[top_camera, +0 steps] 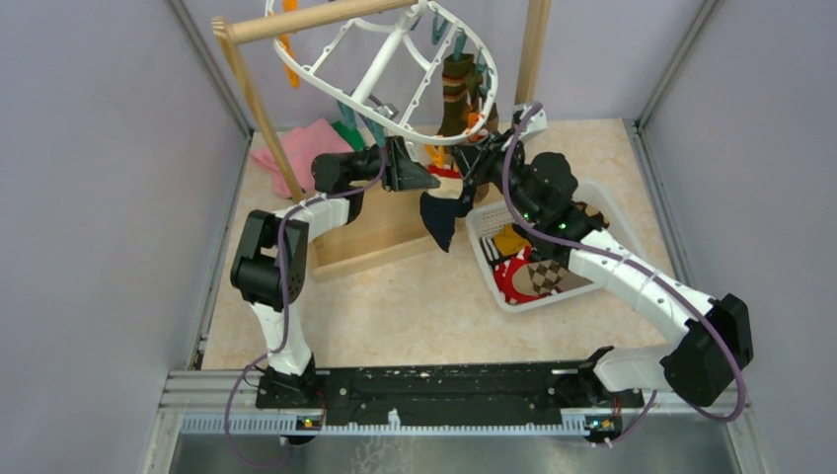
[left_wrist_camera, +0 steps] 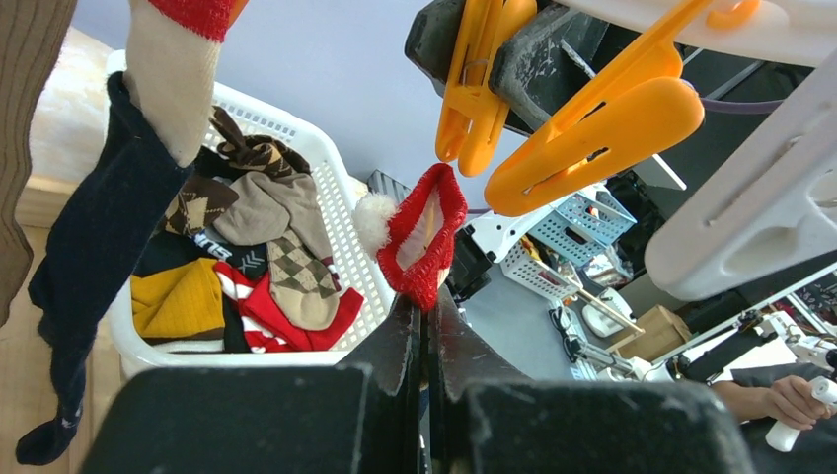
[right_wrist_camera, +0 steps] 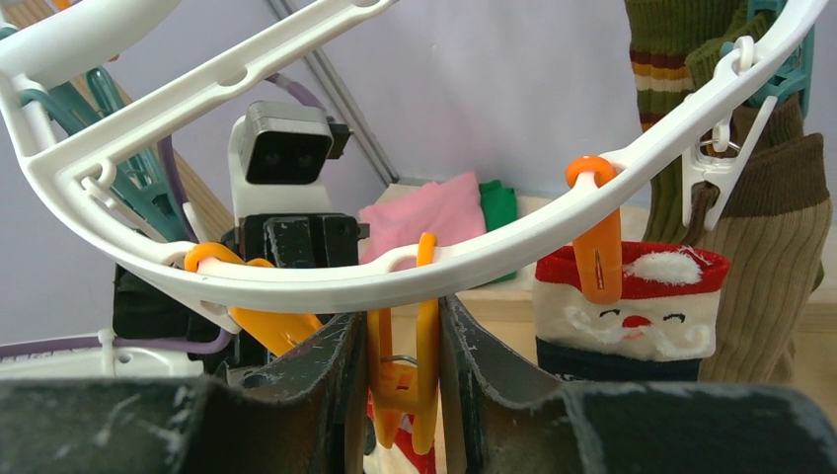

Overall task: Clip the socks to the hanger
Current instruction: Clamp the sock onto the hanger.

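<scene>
Above the beige tabletop (top_camera: 395, 306), the left gripper (left_wrist_camera: 426, 311) is pinched tight on a red sock cuff (left_wrist_camera: 424, 232) that pokes just past its fingertips. The right gripper (right_wrist_camera: 397, 314), narrowly parted, squeezes an orange clip (right_wrist_camera: 400, 395) hanging directly under the hanger (right_wrist_camera: 513, 247) rim.

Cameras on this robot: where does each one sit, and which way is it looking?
Top external: fixed above and behind, looking down at the table; shows the left arm, right arm, hanger and basket.
Left wrist: on the left arm, looking sideways past its shut left tool holding a red-cuffed sock.
Right wrist: on the right arm, looking along the right tool squeezing an orange clip.
Shared: both wrist views show that orange clip and the clipped Santa sock.
</scene>
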Motion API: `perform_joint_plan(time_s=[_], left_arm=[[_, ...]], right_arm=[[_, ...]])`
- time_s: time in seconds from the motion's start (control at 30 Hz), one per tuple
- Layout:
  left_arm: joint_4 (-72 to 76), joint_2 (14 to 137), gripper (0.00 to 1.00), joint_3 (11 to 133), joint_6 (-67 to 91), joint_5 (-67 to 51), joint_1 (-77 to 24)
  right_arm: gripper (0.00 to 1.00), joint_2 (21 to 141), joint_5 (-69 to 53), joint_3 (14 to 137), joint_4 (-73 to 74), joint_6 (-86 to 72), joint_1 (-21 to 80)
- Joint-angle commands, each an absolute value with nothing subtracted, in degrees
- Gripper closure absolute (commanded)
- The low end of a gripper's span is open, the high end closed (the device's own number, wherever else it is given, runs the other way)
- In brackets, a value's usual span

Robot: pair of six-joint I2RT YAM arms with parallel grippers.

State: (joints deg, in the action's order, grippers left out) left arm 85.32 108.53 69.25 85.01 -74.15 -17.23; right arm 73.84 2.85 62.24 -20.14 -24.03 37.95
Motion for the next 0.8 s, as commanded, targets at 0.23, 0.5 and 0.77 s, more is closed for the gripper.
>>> perform_joint_plan(time_s=[0.23, 0.5, 0.77], left_arm=[[102.68, 105.12, 1.0, 68.33, 85.27, -74.97, -16.96], [102.74, 104.86, 1.0, 69.14, 85.75, -74.4, -17.04], [102.72, 105.3, 1.0, 70.16, 86.21, -73.46, -17.22]], right_arm=[[0.91, 71.08, 2.31, 61.72, -24.33, -23.7, 36.34], [0.91, 71.41, 1.52, 61.25, -24.95, -24.1, 36.34], [0.91, 72.11, 0.13, 61.04, -26.13, -25.45, 36.32]])
